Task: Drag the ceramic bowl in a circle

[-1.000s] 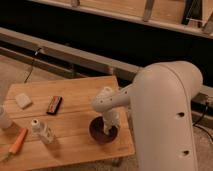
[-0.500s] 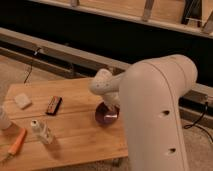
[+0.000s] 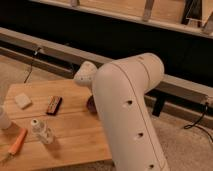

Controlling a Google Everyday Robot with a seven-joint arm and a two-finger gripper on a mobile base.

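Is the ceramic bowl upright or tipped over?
Cannot tell. Only a dark sliver of the ceramic bowl shows; the arm hides the rest, and the gripper too.

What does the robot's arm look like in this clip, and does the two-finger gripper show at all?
The big arm link is a smooth, rounded off-white casing with a row of small dark round holes down its side. A smaller rounded white joint pokes out beside it. No cables or lettering show on it. The gripper is hidden behind that casing, apparently near the dark maroon ceramic bowl.
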